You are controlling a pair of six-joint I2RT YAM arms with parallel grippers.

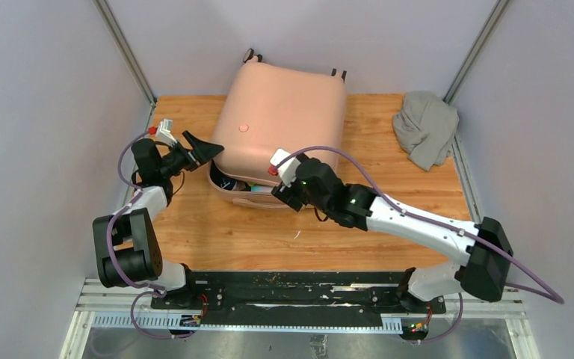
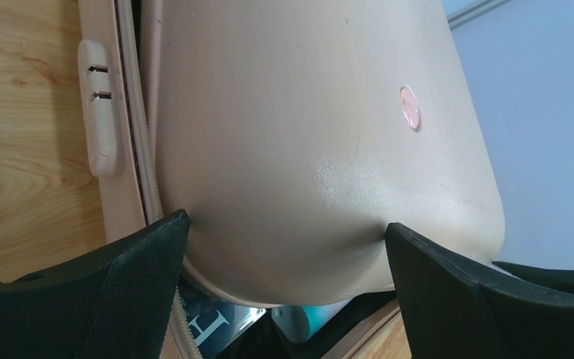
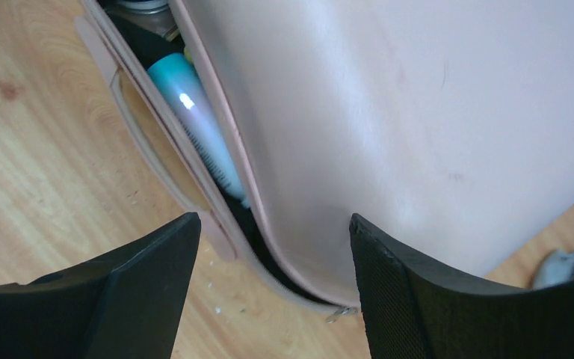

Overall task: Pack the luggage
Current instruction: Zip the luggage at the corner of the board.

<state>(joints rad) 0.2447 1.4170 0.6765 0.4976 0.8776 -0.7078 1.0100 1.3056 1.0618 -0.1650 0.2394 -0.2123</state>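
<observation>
The pale pink luggage (image 1: 280, 123) lies at the back middle of the wooden table, its lid lowered almost onto the lower shell with a narrow gap at the front. My left gripper (image 1: 208, 149) is open, its fingers straddling the lid's front left corner (image 2: 306, 134); the round emblem (image 2: 410, 107) shows on the shell. My right gripper (image 1: 284, 188) is open at the front right corner of the lid (image 3: 418, 112), one finger on the lid side and one over the table. Inside the gap lie a teal tube (image 3: 194, 120) and a blue printed item (image 2: 209, 321).
A grey cloth bundle (image 1: 424, 127) lies at the back right of the table (image 1: 217, 232). A metal zipper pull (image 3: 340, 314) hangs at the luggage's front corner. Grey walls close in on the left, right and back.
</observation>
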